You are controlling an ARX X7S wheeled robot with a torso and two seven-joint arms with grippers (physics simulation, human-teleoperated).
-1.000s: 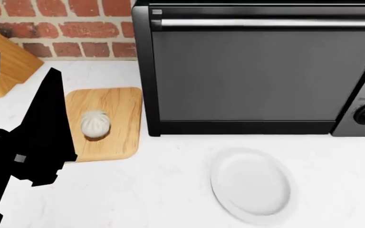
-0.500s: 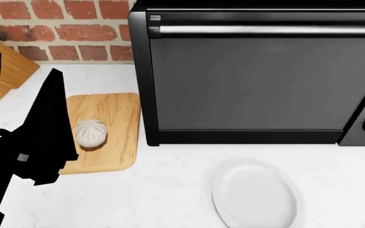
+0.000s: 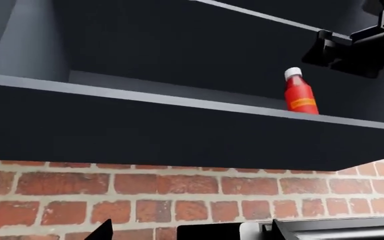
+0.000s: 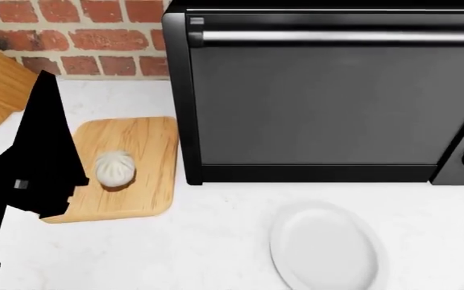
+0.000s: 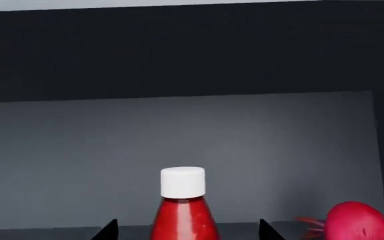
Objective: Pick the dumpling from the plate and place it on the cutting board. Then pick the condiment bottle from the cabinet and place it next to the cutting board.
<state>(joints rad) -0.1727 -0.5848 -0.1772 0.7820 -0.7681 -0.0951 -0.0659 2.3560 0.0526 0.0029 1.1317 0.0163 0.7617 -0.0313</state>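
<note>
The dumpling [image 4: 116,168] lay on the cutting board [image 4: 132,175]; the plate [image 4: 325,249] was bare. The right gripper [image 5: 186,235], jaws apart and empty, faced the upright condiment bottle [image 5: 184,210] on the cabinet shelf [image 3: 178,100]. Next step, by judgement: advance and close on it. Left jaws were apart.

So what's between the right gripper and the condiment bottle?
Nothing: in the right wrist view the condiment bottle stands straight ahead between the fingertips, open air between.
</note>
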